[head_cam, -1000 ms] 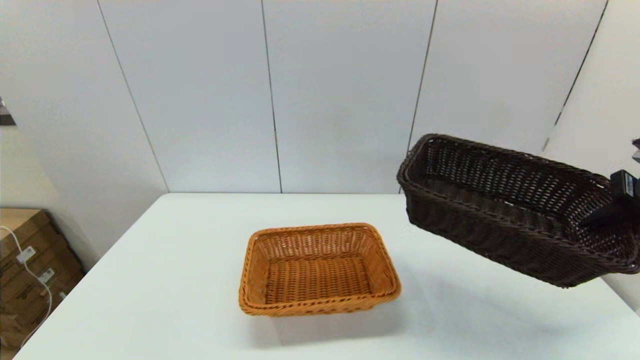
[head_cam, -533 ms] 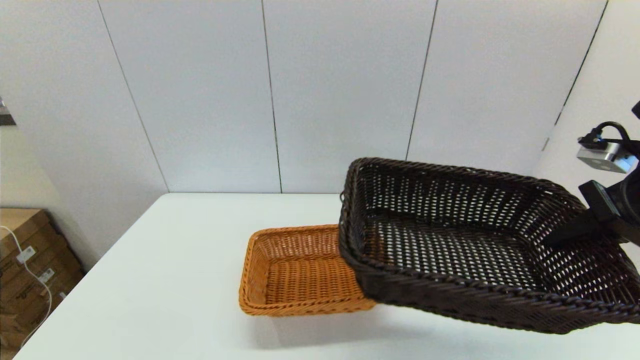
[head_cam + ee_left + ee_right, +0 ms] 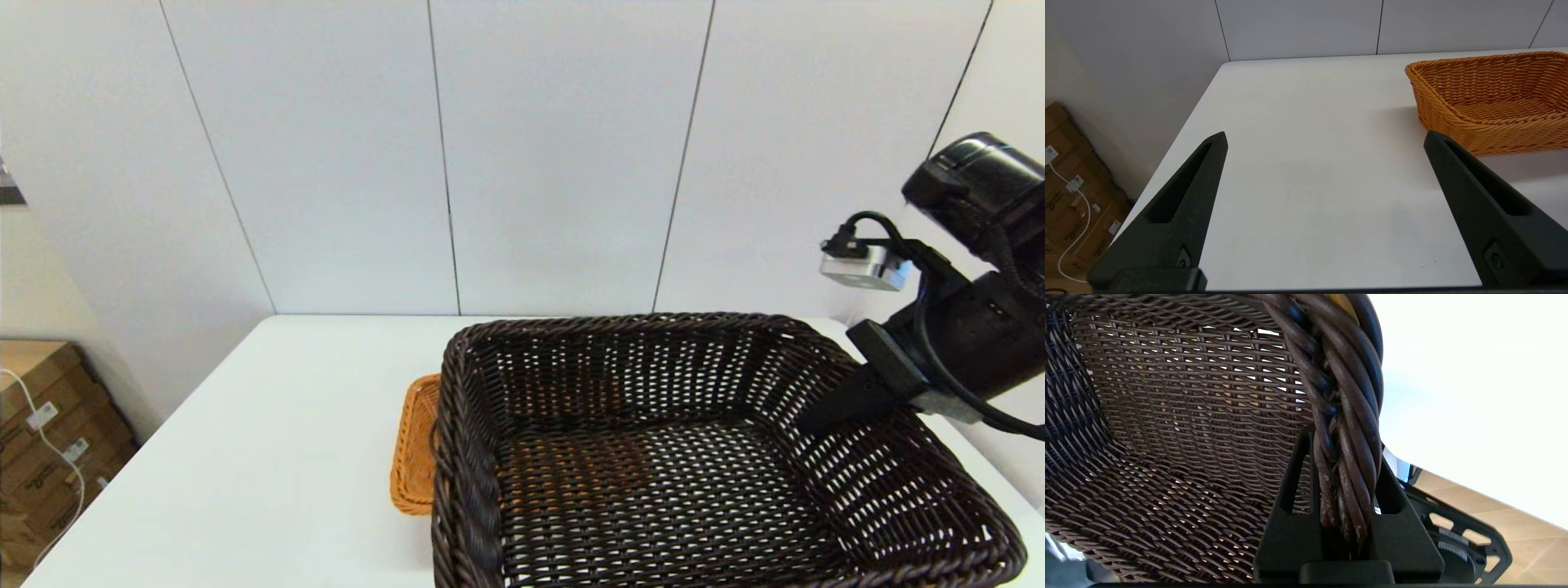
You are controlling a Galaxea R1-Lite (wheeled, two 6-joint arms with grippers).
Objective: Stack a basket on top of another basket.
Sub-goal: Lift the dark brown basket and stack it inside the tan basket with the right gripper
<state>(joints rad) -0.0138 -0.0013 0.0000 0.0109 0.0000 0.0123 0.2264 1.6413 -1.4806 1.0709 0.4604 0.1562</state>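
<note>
The dark brown basket (image 3: 694,457) hangs in the air, level, over the orange basket (image 3: 412,449) and hides all but its left end. My right gripper (image 3: 816,416) is shut on the braided rim of the dark basket's right side. The right wrist view shows that gripper (image 3: 1345,449) with one finger inside the rim and one outside, and the dark weave (image 3: 1167,416) beyond. My left gripper (image 3: 1326,139) is open and holds nothing, well above the table to the left of the orange basket (image 3: 1490,98). It is out of the head view.
The white table (image 3: 286,408) runs back to a grey panelled wall. Cardboard boxes (image 3: 41,425) with a white cable stand on the floor past the table's left edge. Bare tabletop lies to the left of the baskets.
My right arm has carried the dark basket leftward, from the far right to above the orange basket, and levelled it. The orange basket has not moved.
</note>
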